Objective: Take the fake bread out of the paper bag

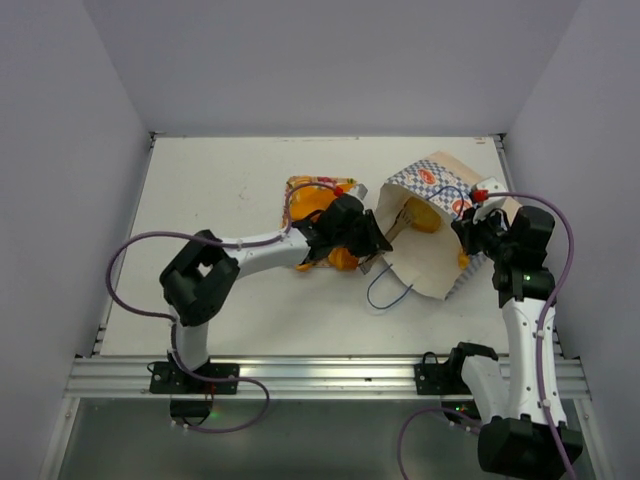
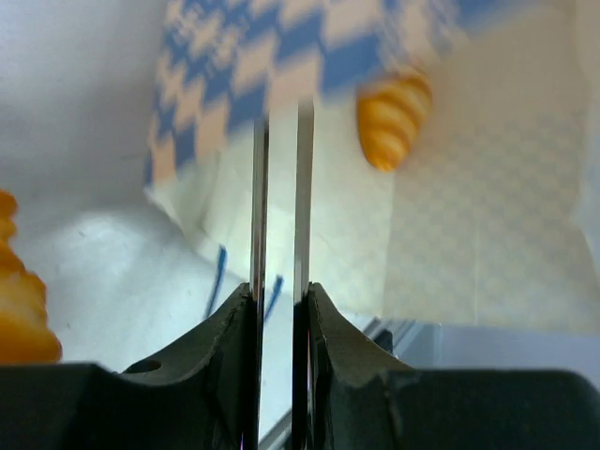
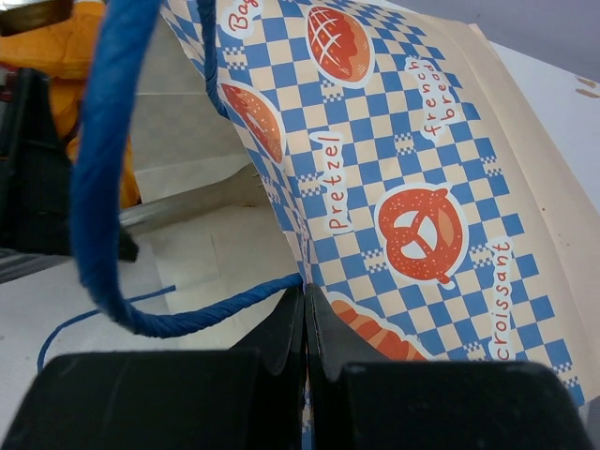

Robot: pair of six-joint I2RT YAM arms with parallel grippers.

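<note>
The paper bag (image 1: 432, 268) lies on its side right of centre, its mouth facing left. A golden piece of fake bread (image 1: 425, 216) shows inside the mouth; the left wrist view shows another piece, a ridged croissant (image 2: 394, 117), deep in the bag (image 2: 469, 216). My left gripper (image 1: 377, 243) hovers at the bag's mouth, holding metal tongs that reach into the bag. My right gripper (image 1: 468, 232) is shut on the checkered rim of the bag (image 3: 422, 141), pinching the paper (image 3: 307, 302) beside a blue cord handle (image 3: 94, 187).
A flowered tray (image 1: 298, 184) with more orange pastries (image 1: 315, 202) sits just left of the bag, partly under the left arm. One pastry (image 1: 343, 262) lies by the left wrist. A loose blue handle (image 1: 385, 295) trails toward the near edge. White walls enclose the table.
</note>
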